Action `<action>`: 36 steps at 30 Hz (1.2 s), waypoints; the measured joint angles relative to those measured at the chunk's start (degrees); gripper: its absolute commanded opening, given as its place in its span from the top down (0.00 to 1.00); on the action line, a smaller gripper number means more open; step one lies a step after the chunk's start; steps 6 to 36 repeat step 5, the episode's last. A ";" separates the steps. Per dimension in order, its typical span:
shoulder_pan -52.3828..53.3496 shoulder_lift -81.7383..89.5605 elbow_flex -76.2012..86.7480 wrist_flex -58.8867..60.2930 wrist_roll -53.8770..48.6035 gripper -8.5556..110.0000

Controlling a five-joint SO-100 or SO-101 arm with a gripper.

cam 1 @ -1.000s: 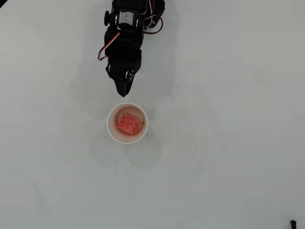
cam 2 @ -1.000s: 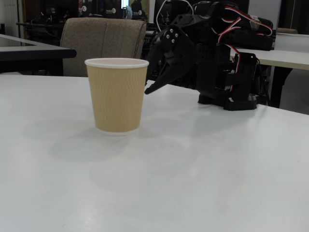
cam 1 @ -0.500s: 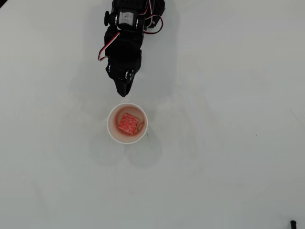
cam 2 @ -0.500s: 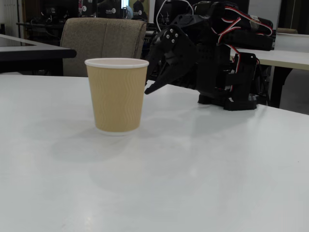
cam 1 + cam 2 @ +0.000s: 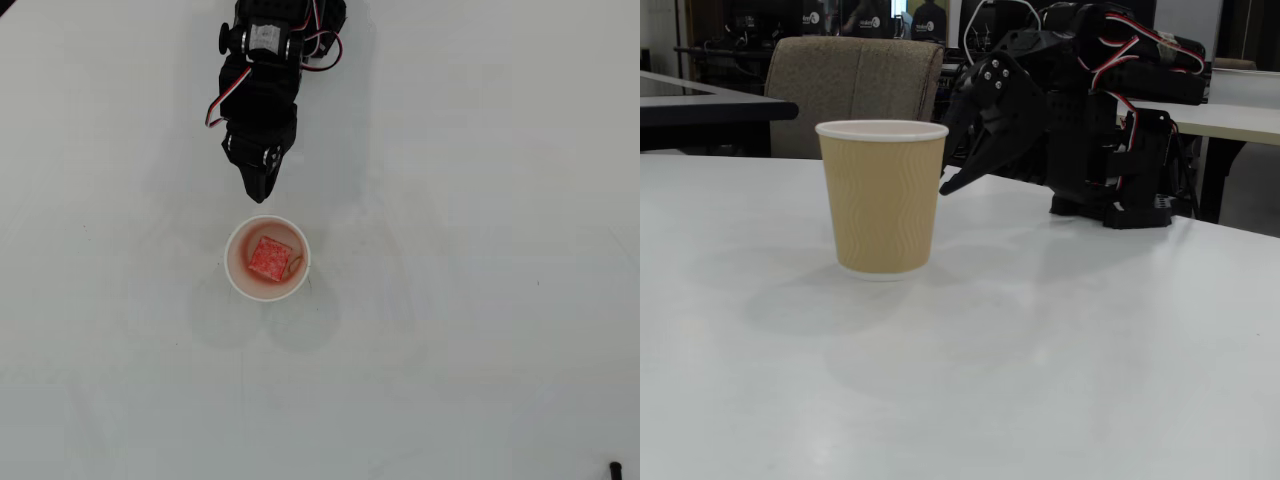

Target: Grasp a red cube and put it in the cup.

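**Cube sits in cup, claw pulled back beside it**

While the overhead view shows the red cube [image 5: 268, 258] lying on the bottom of the cup [image 5: 236, 268], the fixed view hides it completely: the cup's [image 5: 881, 195] tan ribbed wall blocks everything inside, only the white rolled rim shows. Cup stands upright on the white table [image 5: 1040, 350] in both views. Inside, pink-red glow on the cream wall around the cube; a thin curved mark right of the cube, too small to identify.

Arm is cut off at the top edge in the overhead view, so only the wrist and gripper [image 5: 260, 192] are visible; base and rear joints out of frame there. Fixed view shows the folded black arm bulk with red-white-black wires, its upper part clipped at the top edge. Small dark object at the bottom right corner of the overhead view, cropped, unidentifiable.

Pose: gripper [image 5: 952, 185] points toward the cup, tips angled down, just beside the cup's rim but apart from it, above the table. From overhead the tip sits just above the cup in the picture, not over the mouth. Jaws look drawn together to a point, nothing held between them.

Chair [image 5: 855, 80] and dark tables sit behind the cup in the fixed view.
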 measured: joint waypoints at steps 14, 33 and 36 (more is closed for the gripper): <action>0.00 0.00 0.00 0.00 0.00 0.93; 0.00 0.00 0.00 0.00 0.00 0.93; 0.00 0.00 0.00 0.00 0.00 0.93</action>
